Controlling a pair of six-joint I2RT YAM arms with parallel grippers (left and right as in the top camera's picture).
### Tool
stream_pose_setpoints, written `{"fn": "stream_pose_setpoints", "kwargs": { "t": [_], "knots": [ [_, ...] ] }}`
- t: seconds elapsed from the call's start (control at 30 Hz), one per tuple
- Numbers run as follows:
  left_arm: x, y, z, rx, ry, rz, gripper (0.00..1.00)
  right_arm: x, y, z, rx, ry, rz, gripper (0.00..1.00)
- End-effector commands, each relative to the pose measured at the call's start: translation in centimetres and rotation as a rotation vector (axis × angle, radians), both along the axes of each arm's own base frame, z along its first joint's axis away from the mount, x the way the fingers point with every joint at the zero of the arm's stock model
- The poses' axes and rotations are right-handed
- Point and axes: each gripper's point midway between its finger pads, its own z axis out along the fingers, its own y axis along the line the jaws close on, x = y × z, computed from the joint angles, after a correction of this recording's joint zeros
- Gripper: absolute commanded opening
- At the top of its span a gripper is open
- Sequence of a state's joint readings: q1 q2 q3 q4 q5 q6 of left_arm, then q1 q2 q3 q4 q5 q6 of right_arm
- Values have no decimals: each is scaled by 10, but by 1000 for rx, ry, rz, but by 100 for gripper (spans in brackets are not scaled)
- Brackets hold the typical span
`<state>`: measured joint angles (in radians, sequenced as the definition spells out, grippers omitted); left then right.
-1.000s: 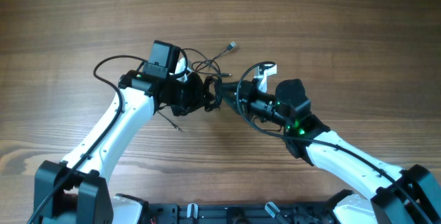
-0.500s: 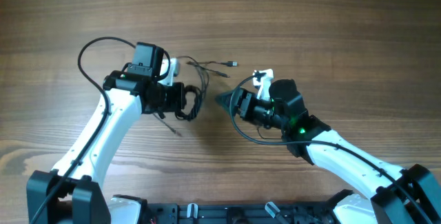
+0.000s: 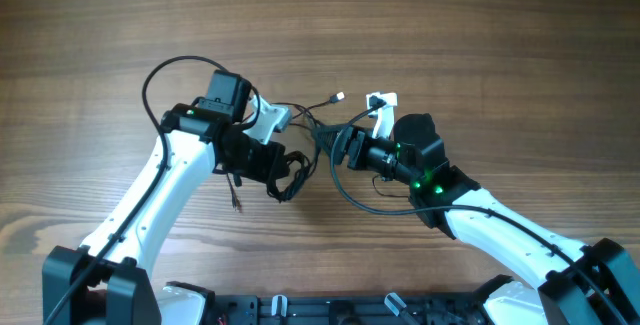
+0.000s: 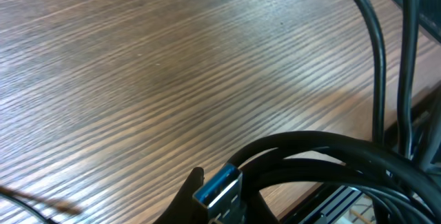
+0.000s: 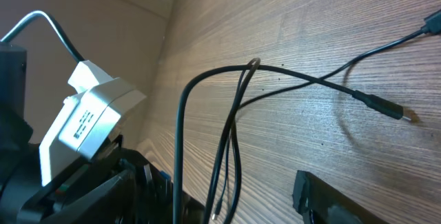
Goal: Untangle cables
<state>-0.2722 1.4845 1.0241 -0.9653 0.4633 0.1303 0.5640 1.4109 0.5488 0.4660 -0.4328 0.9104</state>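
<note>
I count two claws: left claw pressed together, pinching cables; right claw spread, gripping nothing. Strands too tangled to count; two plug tips show.

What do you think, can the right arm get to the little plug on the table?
Probably yes. The plug lies bare on the table, close by the right gripper, whose jaws look open. Only thin cables trail nearby; the left gripper grips some off to one side.
</note>
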Motion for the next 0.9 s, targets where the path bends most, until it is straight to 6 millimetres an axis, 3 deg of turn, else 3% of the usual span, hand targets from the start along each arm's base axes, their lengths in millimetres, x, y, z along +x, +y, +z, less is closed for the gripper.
{"fn": "stream_pose_setpoints", "kwargs": {
  "t": [0.0, 0.13, 0.2, 0.33, 0.37, 0.47, 0.5, 0.57, 0.67, 0.7, 0.87],
  "knots": [
    [-5, -9, 6, -30, -9, -27, 4, 1, -1, -2, -48, -41, 6, 62],
    [-6, -17, 18, -92, -4, -4, 4, -4, -3, -14, -85, 0, -7, 47],
    [-5, -30, 35, -189, -38, -27, 4, -6, 2, -11, -69, 6, -2, 48],
    [-4, -32, 49, -219, -92, -35, 4, -14, 14, -7, -61, -17, 30, 47],
    [-4, -33, 53, -231, -100, -39, 4, -16, 15, -12, -76, -9, 25, 43],
    [-3, -33, 65, -243, -154, -37, 4, -19, 16, -30, -102, 51, 14, 11],
    [0, -29, 67, -235, -173, -27, 4, -20, 15, -36, -100, 95, 1, 4],
    [10, -11, 67, -161, -203, 65, 4, -27, 19, -43, -71, 174, 16, 4],
    [33, 27, 58, 9, -240, 269, 4, -42, 32, -32, 15, 236, 101, 5],
    [36, 31, 57, 24, -244, 301, 4, -46, 37, -25, 55, 252, 133, 4],
    [37, 5, 67, -77, -255, 255, 4, -41, 49, 15, 217, 214, 158, 4]
  ]
}}
